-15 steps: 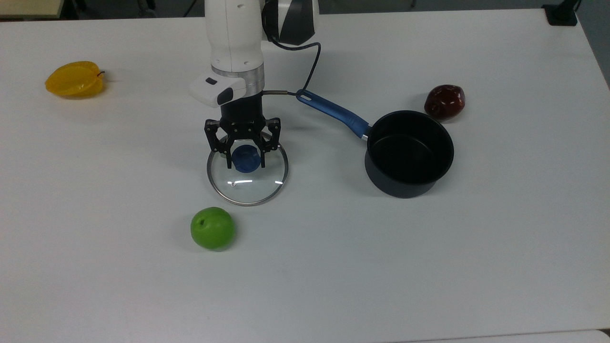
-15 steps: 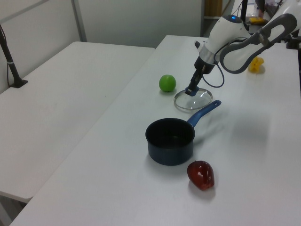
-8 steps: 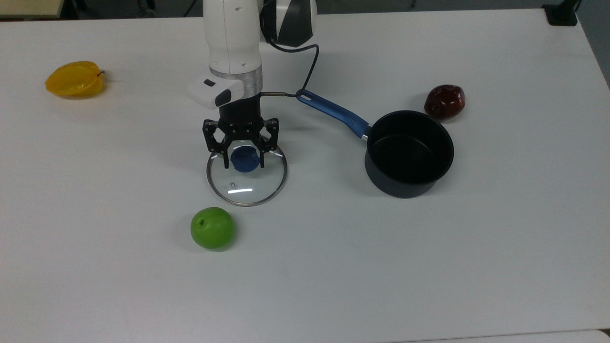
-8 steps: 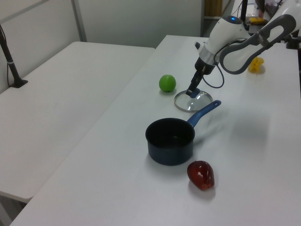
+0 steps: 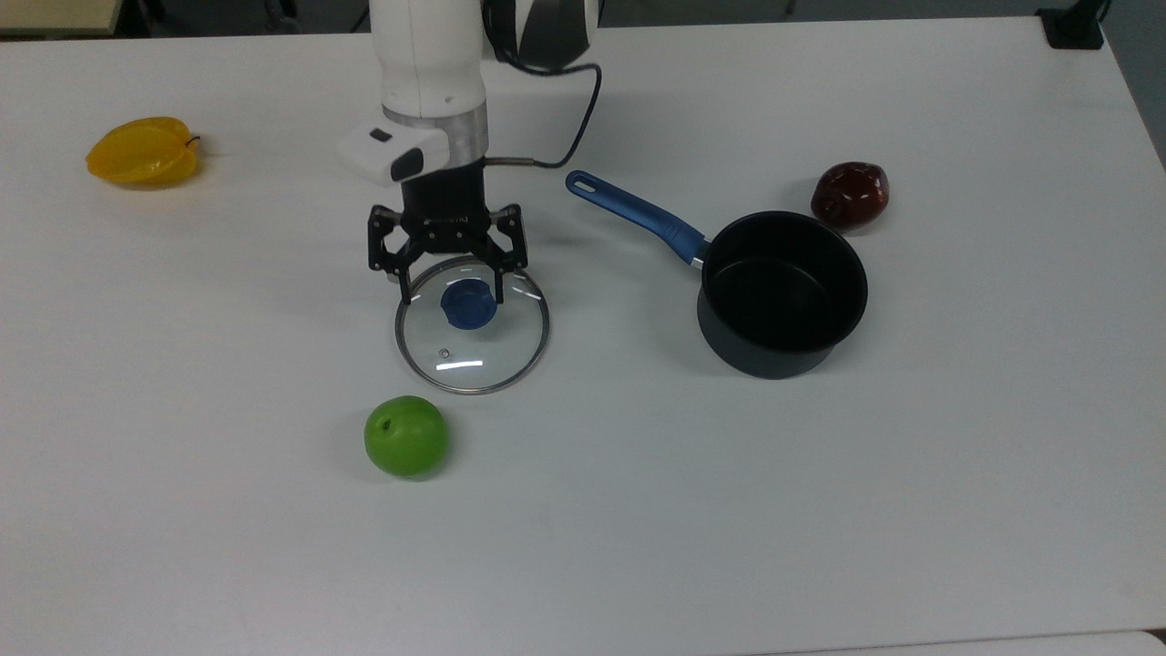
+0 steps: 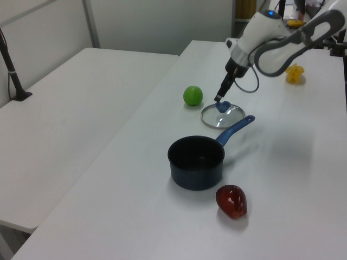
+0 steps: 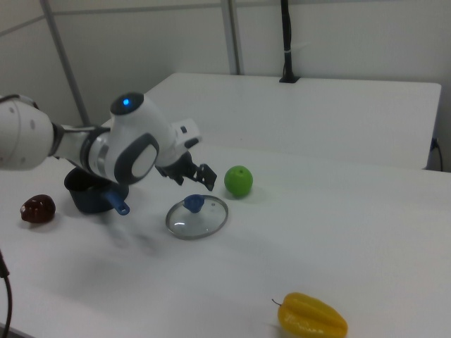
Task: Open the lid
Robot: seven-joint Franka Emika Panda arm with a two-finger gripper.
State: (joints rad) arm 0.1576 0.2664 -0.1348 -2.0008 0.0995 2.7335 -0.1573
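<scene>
white table (image 5: 820, 547) carrying a few scattered things. lying flat on the table, well inside its edges and a little toward the top view's left: the lid (image 5: 472, 343) (round clear glass, metal rim, blue knob (image 5: 468, 305) at its centre, tiny vent hole), apart from the saucepan (image 5: 782, 292). poised above the lid's far rim, the gripper (image 5: 452, 292) of the white arm, raised clear of the knob, its two black fingers spread wide to either side and holding nothing. in the left view, the gripper (image 6: 219, 98) just above the knob, not touching. in the right view, the gripper (image 7: 202, 182) hanging beside and above the lid (image 7: 197, 217). toward the top view's right, the dark saucepan, open and uncovered, upright, its blue handle (image 5: 636, 214) pointing at the far edge and toward the arm. just beside the lid on its near side, a green apple (image 5: 406, 435). near the saucepan, toward the far right corner in the top view, a dark red fruit (image 5: 850, 194). well apart, by the far left corner in the top view, a yellow star fruit (image 5: 144, 151).
</scene>
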